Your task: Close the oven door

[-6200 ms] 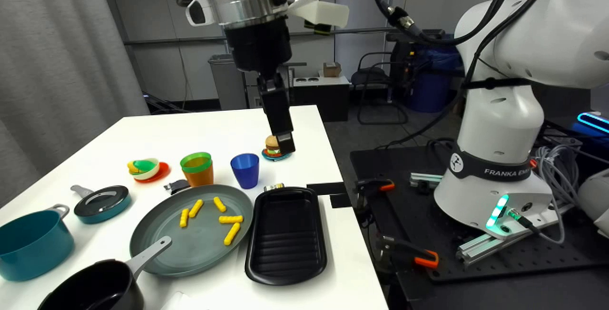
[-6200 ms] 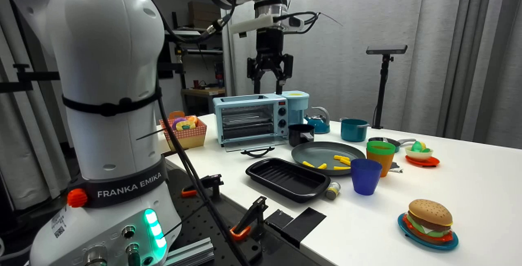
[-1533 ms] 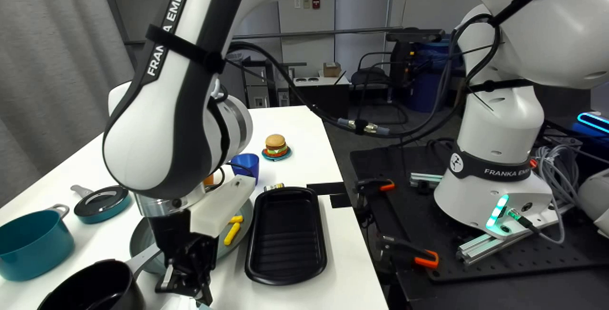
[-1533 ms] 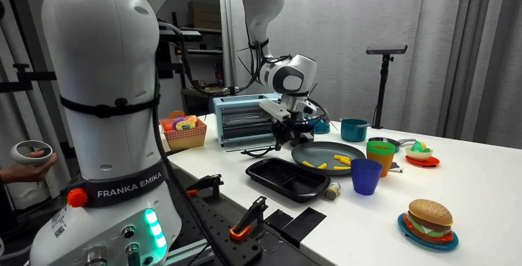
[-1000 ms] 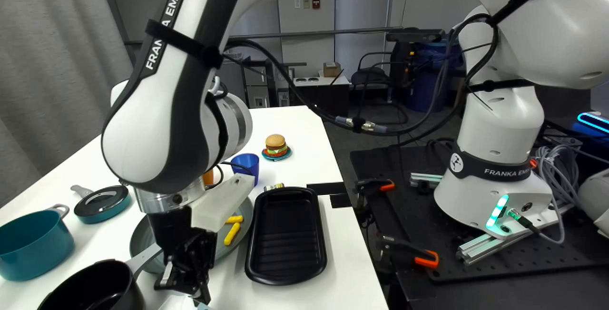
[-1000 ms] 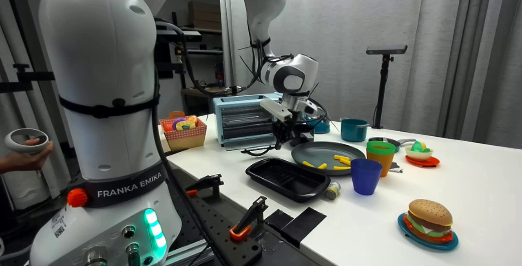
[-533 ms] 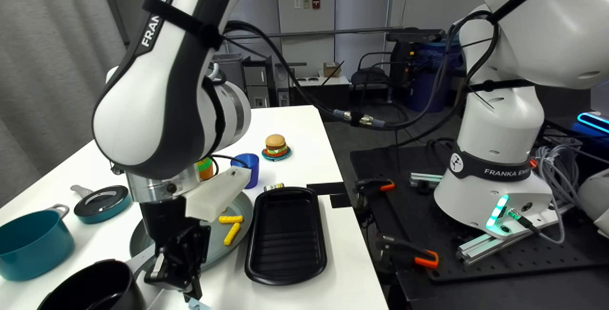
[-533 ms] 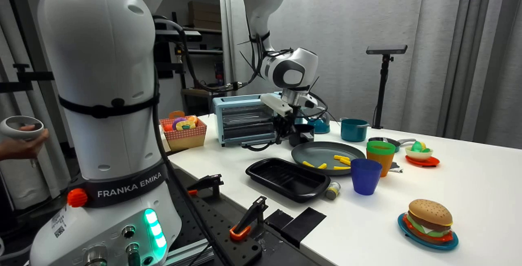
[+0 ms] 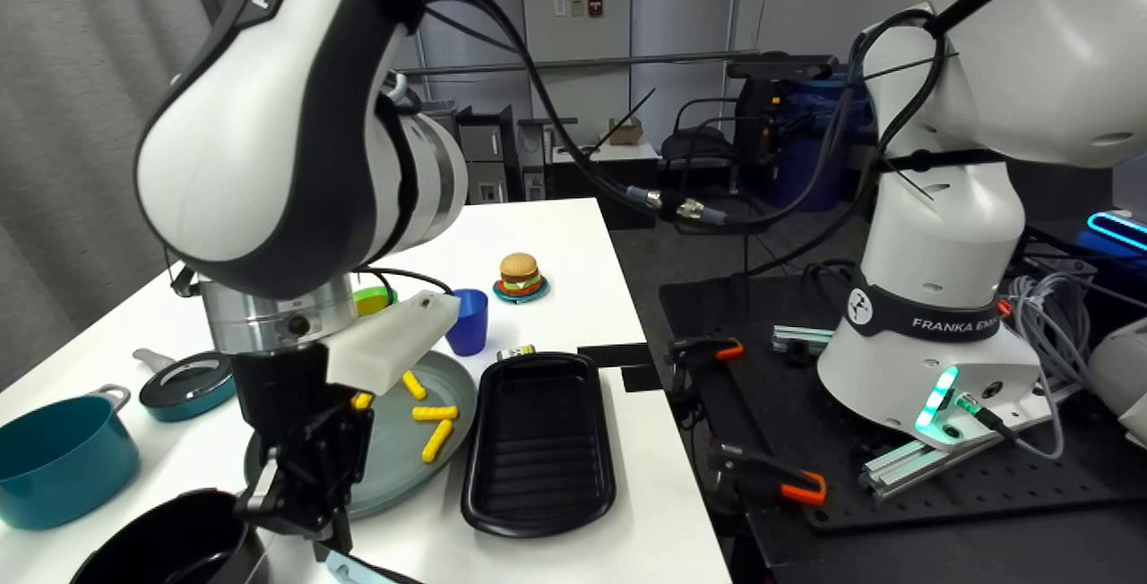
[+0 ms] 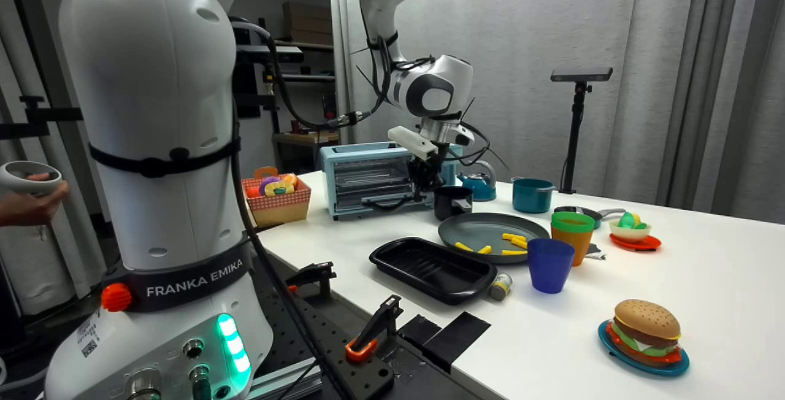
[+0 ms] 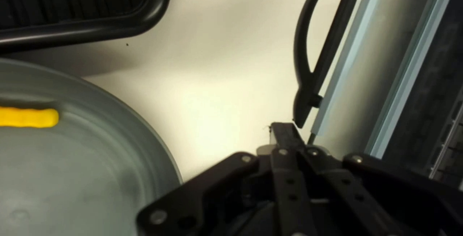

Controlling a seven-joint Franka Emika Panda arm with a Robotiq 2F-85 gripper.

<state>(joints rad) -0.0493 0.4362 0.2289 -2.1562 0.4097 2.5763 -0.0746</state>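
The light-blue toaster oven (image 10: 368, 154) stands at the back of the table. Its glass door, with a light-blue edge (image 11: 345, 62) and a black curved handle (image 11: 301, 49), is tilted partway up, its outer edge clear of the table. My gripper (image 11: 285, 125) is shut, fingers pressed together with nothing between them. Its tip is at the door's corner, just beyond the end of the handle; in an exterior view the gripper (image 9: 332, 553) overlaps the door's blue corner (image 9: 354, 570). Firm contact is hard to tell. The arm hides the oven's right side and knobs.
A black pot (image 10: 444, 205) stands right by the gripper and oven. A grey plate (image 11: 72, 178) with yellow sticks and a black tray (image 9: 538, 423) lie in front. A basket (image 10: 285, 213) of toy food sits beside the oven.
Several seconds ago the gripper hung open above the oven, door flat down. Over the last second the shut gripper has risen toward the oven, and the door's outer edge and handle have lifted with it.
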